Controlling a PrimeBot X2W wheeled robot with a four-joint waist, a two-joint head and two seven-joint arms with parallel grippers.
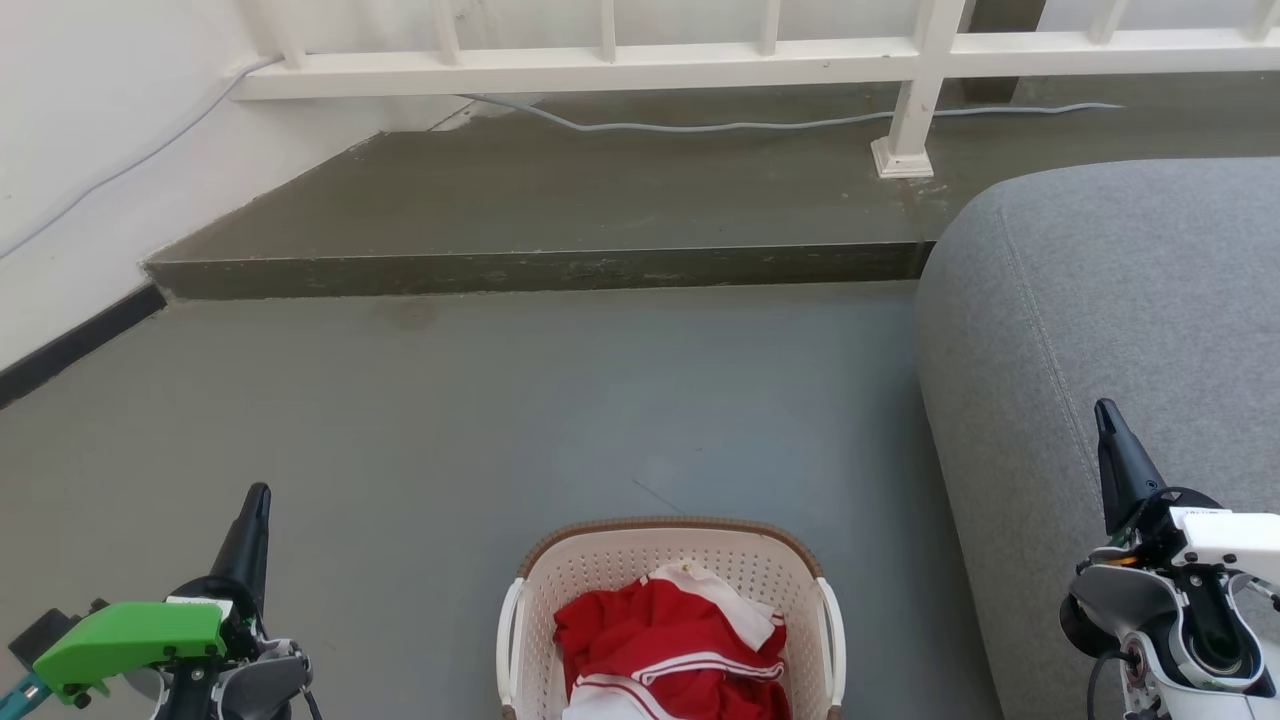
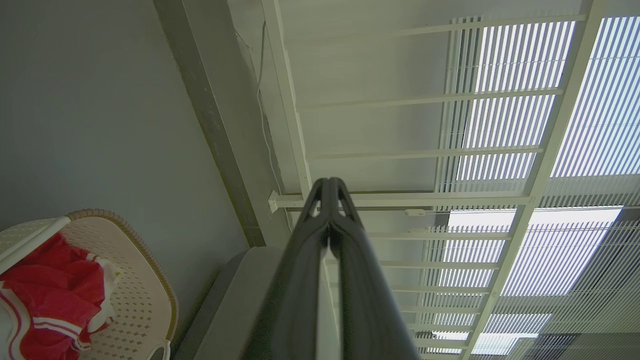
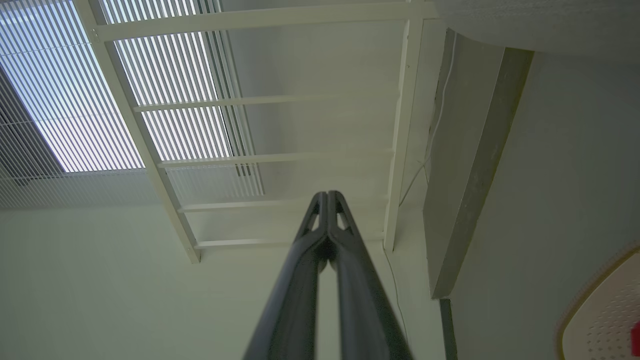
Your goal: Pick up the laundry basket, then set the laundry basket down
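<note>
Laundry basket point(image 1: 610, 565) sits on the grey floor point(image 1: 450, 420) at the bottom-centre of the head view, near side cut off by the frame. It's btwn the two arms and touches neither. Inside is a bunched red-and-white garment point(image 1: 670, 640). A grey sofa point(image 1: 1120, 330) stands near the basket on the robot's right.

L gripper point(image 1: 258, 495) is at lower left and R gripper point(image 1: 1103, 410) at lower right, in front of the sofa. Both are well apart from the basket, fingers pointing up the frame. In the head view each reads as one dark spike, so the jaws can't be judged there. The wrist views settle it: L fingers are pressed together tip to tip w/ nothing btwn them, and R is the same, tips meeting, nothing pinched.

Head view also gives the raised step point(image 1: 550, 200) along the floor's far edge, w/ a white railing point(image 1: 600, 65) and a grey cable point(image 1: 700, 125) on it. Wrist views add slatted blinds point(image 2: 505, 125) behind the railing. L wrist view catches basket rim + garment at its lower left corner. R wrist view has a corner of the basket at its lower right, w/ a sliver of red.
</note>
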